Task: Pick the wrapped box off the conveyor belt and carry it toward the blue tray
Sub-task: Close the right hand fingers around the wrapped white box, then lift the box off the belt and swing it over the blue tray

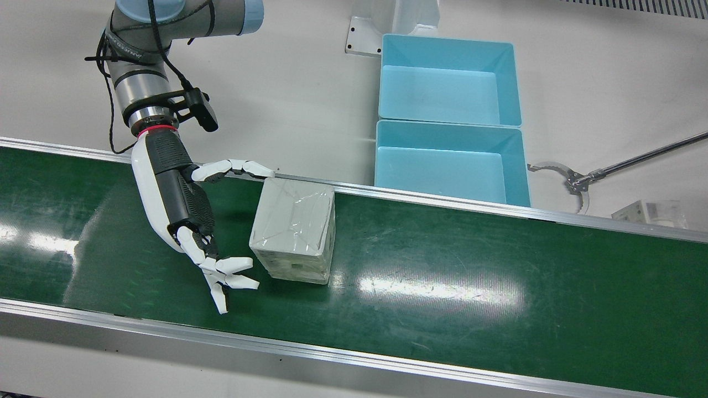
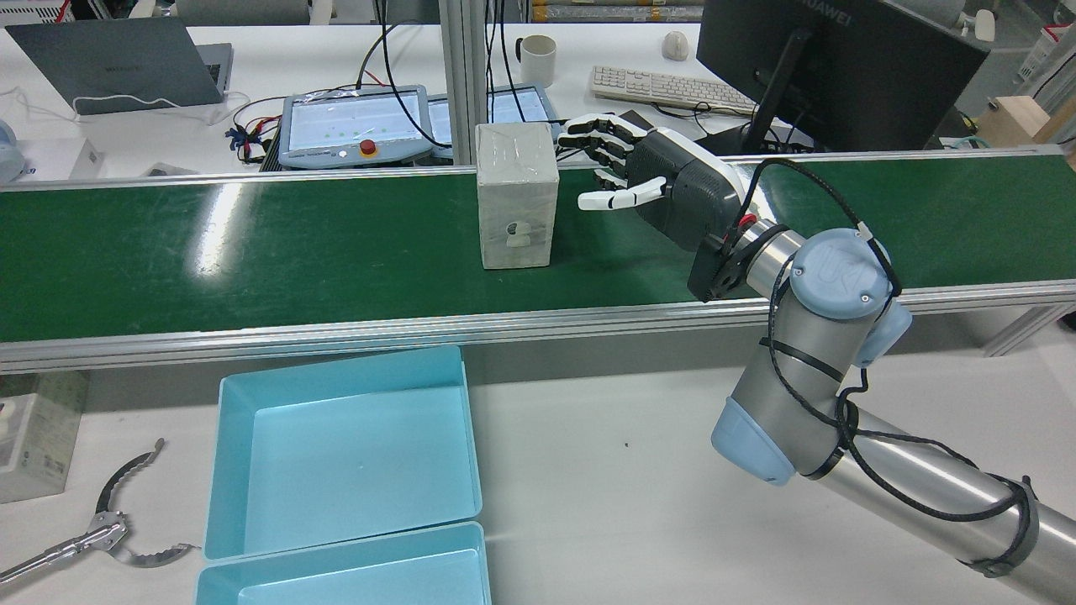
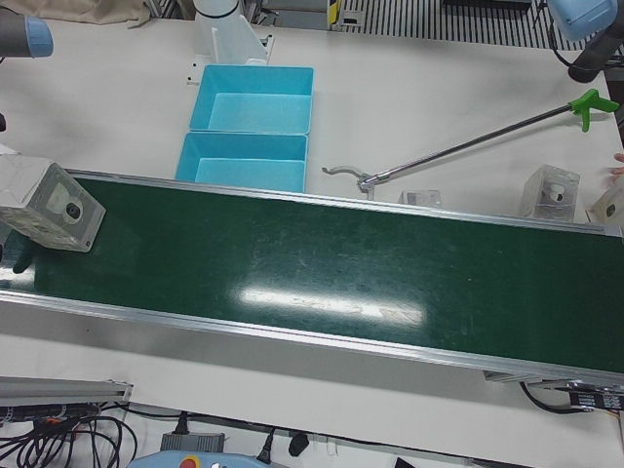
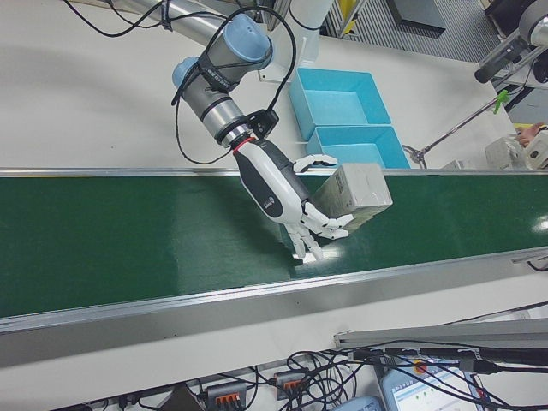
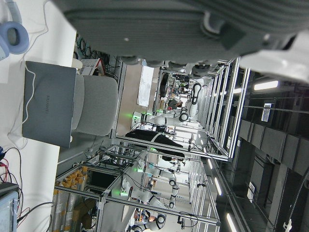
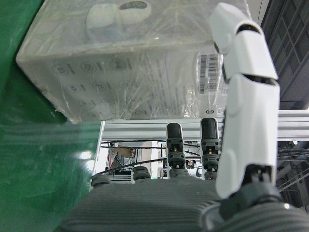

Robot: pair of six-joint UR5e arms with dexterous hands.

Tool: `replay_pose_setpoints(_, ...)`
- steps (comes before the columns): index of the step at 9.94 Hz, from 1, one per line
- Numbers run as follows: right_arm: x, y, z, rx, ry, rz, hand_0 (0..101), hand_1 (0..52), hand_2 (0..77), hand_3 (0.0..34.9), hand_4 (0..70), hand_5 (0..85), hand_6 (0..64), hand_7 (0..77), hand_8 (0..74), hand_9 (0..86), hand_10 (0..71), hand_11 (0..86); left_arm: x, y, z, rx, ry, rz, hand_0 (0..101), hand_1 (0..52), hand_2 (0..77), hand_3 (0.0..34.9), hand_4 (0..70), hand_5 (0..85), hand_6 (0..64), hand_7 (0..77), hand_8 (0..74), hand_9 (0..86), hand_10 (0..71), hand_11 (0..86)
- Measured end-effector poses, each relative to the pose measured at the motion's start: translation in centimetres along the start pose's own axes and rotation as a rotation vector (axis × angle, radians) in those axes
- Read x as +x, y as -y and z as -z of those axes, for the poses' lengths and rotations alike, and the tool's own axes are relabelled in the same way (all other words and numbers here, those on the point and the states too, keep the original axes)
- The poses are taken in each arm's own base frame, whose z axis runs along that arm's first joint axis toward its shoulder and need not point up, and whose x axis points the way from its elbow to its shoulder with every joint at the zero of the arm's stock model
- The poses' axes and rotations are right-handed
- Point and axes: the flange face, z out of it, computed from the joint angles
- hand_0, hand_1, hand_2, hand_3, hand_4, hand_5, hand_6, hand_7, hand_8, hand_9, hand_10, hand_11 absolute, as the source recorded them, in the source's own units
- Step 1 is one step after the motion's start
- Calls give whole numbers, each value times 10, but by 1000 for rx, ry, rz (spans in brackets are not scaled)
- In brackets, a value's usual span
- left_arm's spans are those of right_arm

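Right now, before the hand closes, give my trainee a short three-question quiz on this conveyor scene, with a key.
1. True or false: the right hand already grips the wrapped box.
2. What does the wrapped box stand on? A. the green conveyor belt; B. a blue tray; C. the white table.
3. Fill in: in the front view, a reacher tool lies on the white table just ____ of the blue trays.

Key:
1. False. Its fingers are spread beside the box, none clearly closed on it.
2. A.
3. Right.
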Motion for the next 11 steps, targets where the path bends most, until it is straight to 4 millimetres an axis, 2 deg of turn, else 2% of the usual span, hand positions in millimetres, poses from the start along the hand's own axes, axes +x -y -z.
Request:
replay_pose_setpoints(2, 2, -3, -6, -2, 0, 4, 475, 158, 235, 210, 87, 338, 22, 229, 0, 54, 0, 16, 0, 0, 0, 0, 0, 0, 0, 0, 5, 0, 0, 11, 0, 0, 0, 0, 5, 0)
replay_pose_setpoints(6, 13, -13, -31, 0, 26, 0, 476, 158, 262, 225, 98, 349, 33, 262, 0, 65, 0, 16, 0, 0, 0, 0, 0, 0, 0, 0, 5, 0, 0, 11, 0, 0, 0, 0, 5, 0)
replay_pose_setpoints(7, 18, -14, -32, 2, 31, -3, 486, 158, 278, 234, 125, 376, 60, 300, 33, 104, 0, 16, 0, 0, 0, 0, 0, 0, 0, 0, 5, 0, 0, 11, 0, 0, 0, 0, 5, 0)
replay_pose_setpoints(8, 23, -15, -32, 6, 31, -5, 515, 125, 305, 210, 169, 409, 120, 365, 82, 175, 44, 11, 0, 0, 0, 0, 0, 0, 0, 0, 5, 0, 0, 11, 0, 0, 0, 0, 0, 0)
replay_pose_setpoints(9, 26, -18, -31, 12, 28, -5, 515, 125, 305, 210, 169, 409, 120, 365, 82, 175, 44, 11, 0, 0, 0, 0, 0, 0, 0, 0, 5, 0, 0, 11, 0, 0, 0, 0, 0, 0)
replay_pose_setpoints(10, 25, -26, -27, 11, 27, -6, 524, 98, 333, 134, 218, 518, 224, 469, 327, 404, 235, 185, 0, 0, 0, 0, 0, 0, 0, 0, 11, 0, 0, 11, 0, 0, 0, 0, 0, 0)
replay_pose_setpoints(11, 20, -43, -21, -1, 29, -10, 536, 98, 333, 105, 235, 556, 245, 502, 365, 436, 311, 278, 0, 0, 0, 0, 0, 0, 0, 0, 5, 0, 0, 11, 0, 0, 0, 0, 5, 0)
